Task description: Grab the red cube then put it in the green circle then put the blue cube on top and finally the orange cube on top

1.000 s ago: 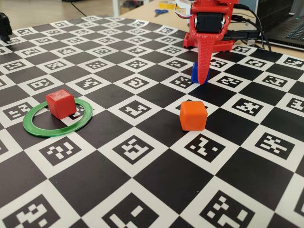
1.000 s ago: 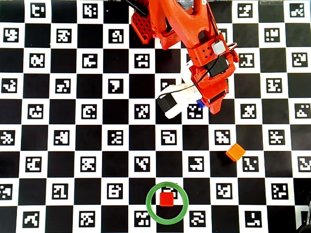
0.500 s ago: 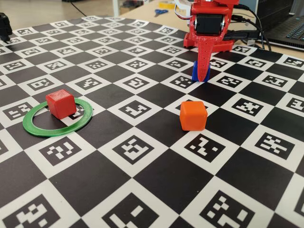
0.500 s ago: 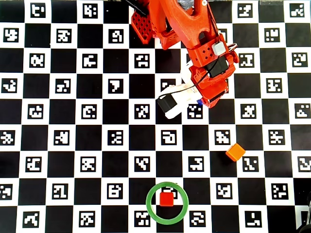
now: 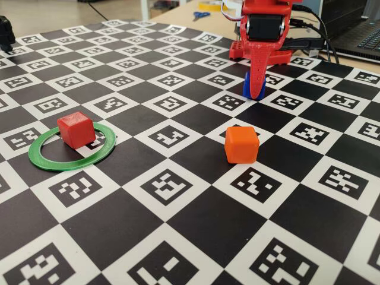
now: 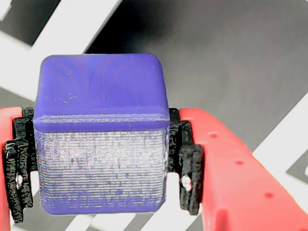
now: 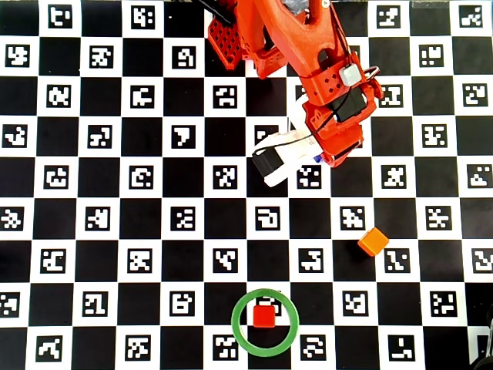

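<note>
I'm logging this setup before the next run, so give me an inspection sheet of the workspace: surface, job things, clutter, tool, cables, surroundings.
Surface: checkerboard mat of black squares and white squares with printed markers, flat.
Job's things: red cube sits inside the green circle; orange cube stands alone on the mat, apart from the ring; blue cube is between the tool's fingers.
Clutter: nothing seen on the mat.
Tool: tool is shut on the blue cube, black pads pressed to both sides in the wrist view.
Cables: black cables run behind the arm's base.
Surroundings: scissors and a laptop on the wooden table beyond the mat.
</note>
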`<control>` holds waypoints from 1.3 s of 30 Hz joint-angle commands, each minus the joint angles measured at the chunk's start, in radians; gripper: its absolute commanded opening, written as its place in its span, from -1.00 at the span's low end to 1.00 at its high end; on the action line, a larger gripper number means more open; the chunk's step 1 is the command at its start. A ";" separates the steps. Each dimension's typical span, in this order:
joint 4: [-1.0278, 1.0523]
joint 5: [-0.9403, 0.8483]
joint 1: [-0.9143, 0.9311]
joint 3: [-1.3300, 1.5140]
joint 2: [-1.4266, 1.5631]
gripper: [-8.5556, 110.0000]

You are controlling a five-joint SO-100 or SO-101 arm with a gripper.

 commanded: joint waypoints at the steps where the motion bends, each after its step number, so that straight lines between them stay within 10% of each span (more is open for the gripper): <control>1: 0.080 -0.008 -0.008 -0.144 0.012 -0.74; 39: 0.408 -0.043 0.370 -1.331 -0.701 -0.76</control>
